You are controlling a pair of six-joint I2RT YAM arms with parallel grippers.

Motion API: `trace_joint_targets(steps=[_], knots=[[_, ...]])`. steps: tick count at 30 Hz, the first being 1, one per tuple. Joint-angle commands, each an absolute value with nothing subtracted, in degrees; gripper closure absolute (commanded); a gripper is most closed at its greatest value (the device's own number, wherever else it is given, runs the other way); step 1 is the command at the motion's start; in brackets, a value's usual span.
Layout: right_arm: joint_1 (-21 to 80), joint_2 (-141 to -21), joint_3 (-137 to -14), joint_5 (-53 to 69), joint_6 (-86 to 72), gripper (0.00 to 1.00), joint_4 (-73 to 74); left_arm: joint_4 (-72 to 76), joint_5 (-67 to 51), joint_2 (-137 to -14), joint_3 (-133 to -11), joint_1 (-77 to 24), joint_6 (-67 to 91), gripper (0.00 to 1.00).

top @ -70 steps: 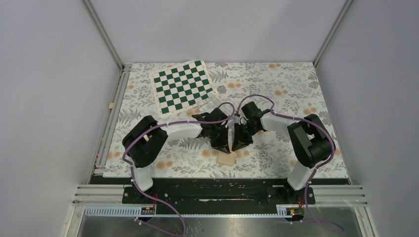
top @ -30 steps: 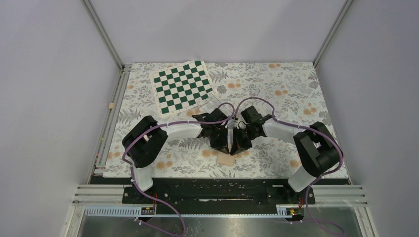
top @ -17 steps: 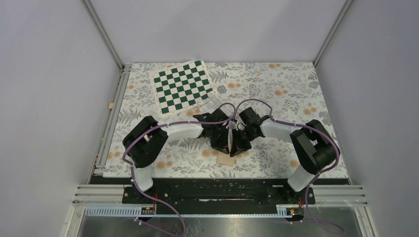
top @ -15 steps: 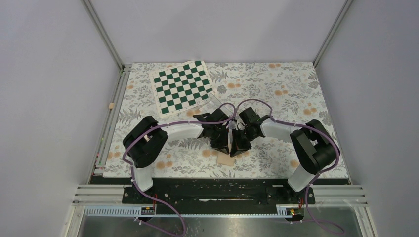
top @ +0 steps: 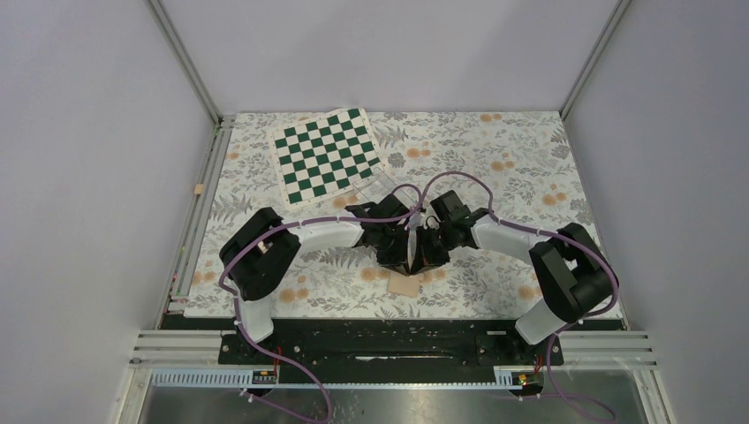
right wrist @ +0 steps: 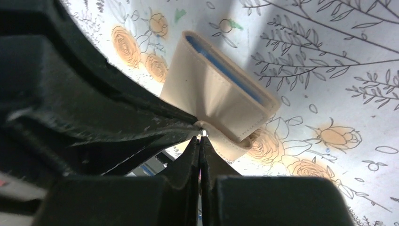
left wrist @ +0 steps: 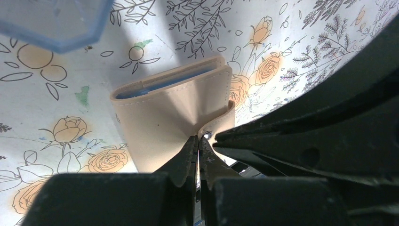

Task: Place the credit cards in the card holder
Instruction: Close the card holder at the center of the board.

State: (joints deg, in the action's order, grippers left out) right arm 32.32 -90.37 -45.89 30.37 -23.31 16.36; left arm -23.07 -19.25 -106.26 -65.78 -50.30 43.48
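Tan, leather-look card holder (left wrist: 169, 106) lies folded on the floral cloth (left wrist: 42, 108), right under both tools.

L gripper (left wrist: 197, 141): jaws pressed together, no gap to speak of. Its tips are down at the holder's near edge, touching the strap w/ the metal snap button (left wrist: 207, 135).

R gripper (right wrist: 200, 135): same story, jaws closed tight, tips on that same snap from the opp. side. So the two tools meet nose to nose at the button. From above, the black fingers read as one dark wedge, w/ the holder poking out just past the tips on the arm-base side. Can't tell if either tip pinches a bit of strap or only presses on it.

Beyond the L tips the holder's body fans away and gapes a little. A light-blue edge shows in that far open side; lining or a card, can't tell. The strap curls round the holder's edge next to the R tool.

Further past the L gripper, up & left, is the corner of a clear bluish box (left wrist: 51, 21), apart from the holder. A green-white chessboard mat (top: 329, 152) lies well beyond both tools, off to the L side.
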Motion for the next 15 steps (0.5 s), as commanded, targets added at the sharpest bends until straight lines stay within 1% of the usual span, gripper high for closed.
trace_joint_targets(steps=[1,9,15], knots=[[32.78,-92.98,-46.07,28.62,-23.38,1.00,15.36,-27.95,-14.18,-109.09,-65.16,-50.97,41.57,1.00],[33.02,-96.22,-45.48,24.83,-22.98,1.00,16.10,-27.95,-14.58,-109.42,-65.31,-51.08,41.57,1.00],[34.53,-97.43,-46.66,20.24,-21.99,1.00,19.73,-27.97,-13.77,-109.83,-64.62,-51.72,42.10,1.00]])
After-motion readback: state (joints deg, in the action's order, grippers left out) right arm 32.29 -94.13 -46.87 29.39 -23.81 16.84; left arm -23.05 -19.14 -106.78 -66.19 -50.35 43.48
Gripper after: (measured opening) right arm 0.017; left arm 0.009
